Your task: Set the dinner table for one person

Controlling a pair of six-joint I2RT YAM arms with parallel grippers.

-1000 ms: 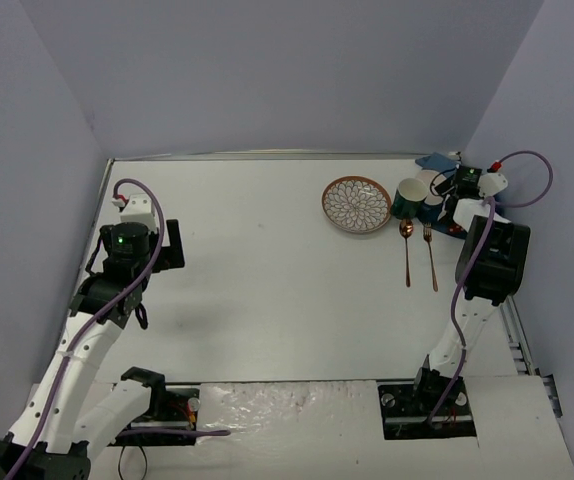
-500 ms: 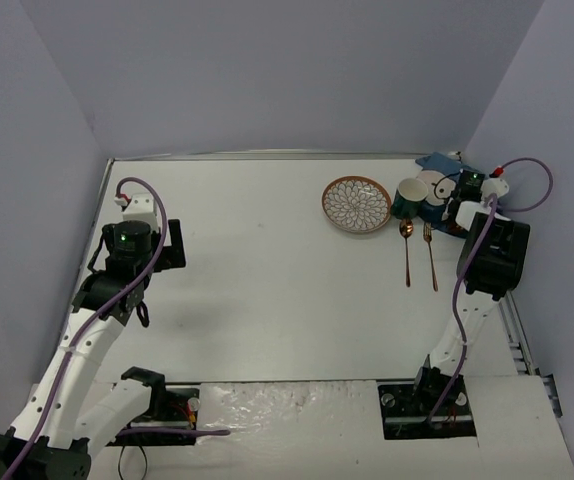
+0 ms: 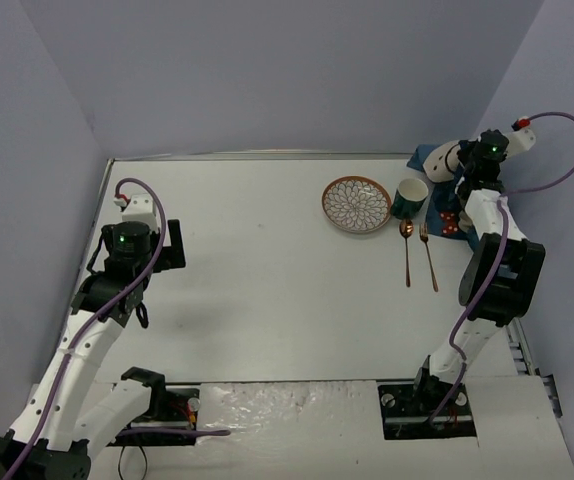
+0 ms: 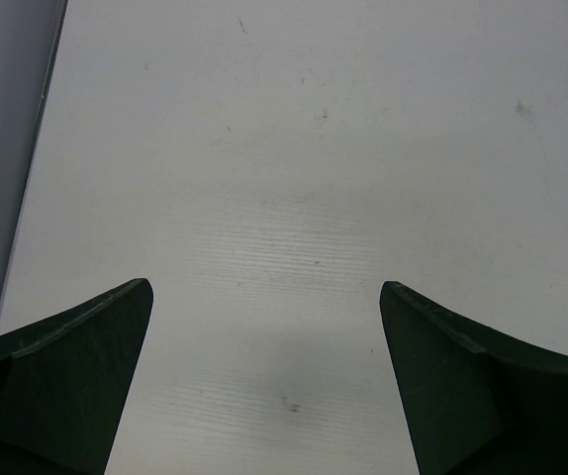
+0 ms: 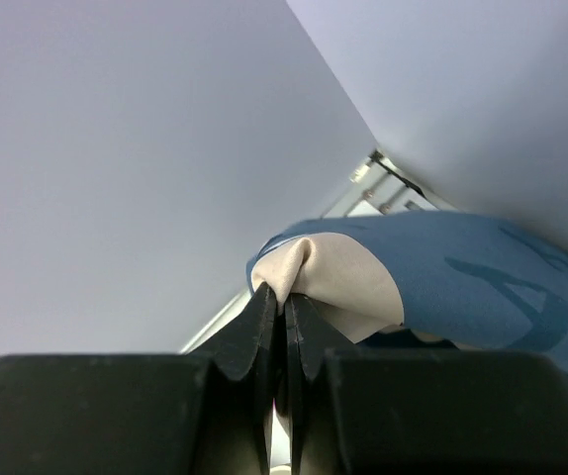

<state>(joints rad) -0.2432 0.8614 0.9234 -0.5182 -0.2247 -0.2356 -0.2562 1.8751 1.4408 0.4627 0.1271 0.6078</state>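
Observation:
The white dinner table (image 3: 267, 290) fills the top view. At its far right, my right gripper (image 3: 449, 160) is raised and shut on a pinched fold of the blue cloth placemat (image 3: 437, 205), which hangs below it. In the right wrist view the jaws (image 5: 284, 297) are pressed together on the placemat's pale underside (image 5: 343, 277). A patterned plate (image 3: 356, 204), a dark green mug (image 3: 410, 196), a copper spoon (image 3: 406, 250) and a fork (image 3: 429, 255) lie just left of the cloth. My left gripper (image 3: 174, 245) hovers open over bare tabletop (image 4: 266, 287).
Lilac walls close in the table at the back and on both sides. The right wall stands close behind the raised right gripper. A metal rail (image 3: 515, 330) runs along the table's right edge.
My right gripper shut on the placemat and rose up and back toward the far right corner, pulling the cloth up with it. The left arm barely moved.

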